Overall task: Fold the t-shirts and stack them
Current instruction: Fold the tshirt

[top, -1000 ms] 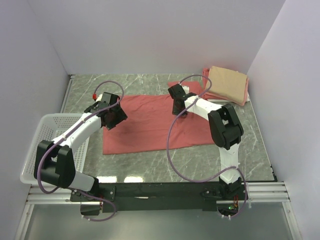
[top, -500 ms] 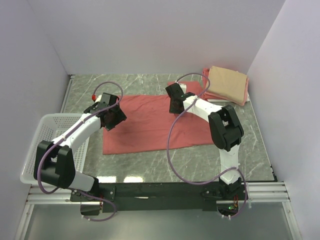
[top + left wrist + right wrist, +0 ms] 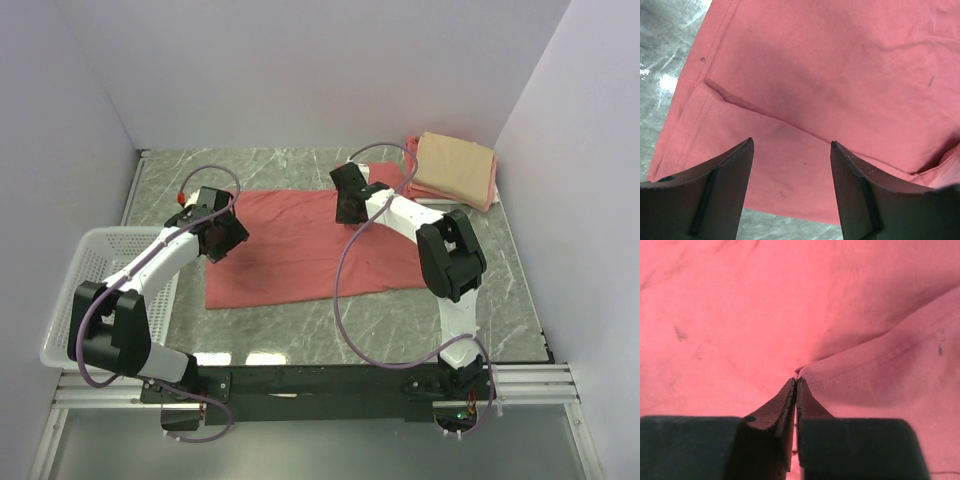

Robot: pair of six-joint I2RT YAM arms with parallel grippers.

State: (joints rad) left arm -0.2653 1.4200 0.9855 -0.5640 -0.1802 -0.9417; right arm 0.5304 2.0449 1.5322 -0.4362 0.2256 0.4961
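Both arms have crept to the left in the last second, the right one taking a pinch of cloth with it. At left, beside the white mesh basket [image 3: 70, 300], the left gripper [image 3: 216, 233] hovers with jaws spread wide above the left hem of the salmon-red t-shirt [image 3: 300, 255], which lies flat across the middle of the marble table [image 3: 500, 290]. At centre, the right gripper [image 3: 348, 206] is clamped tight on a raised fold of the shirt. At far right, a tan t-shirt [image 3: 455, 165] rests folded on a pink one [image 3: 452, 197] in the corner
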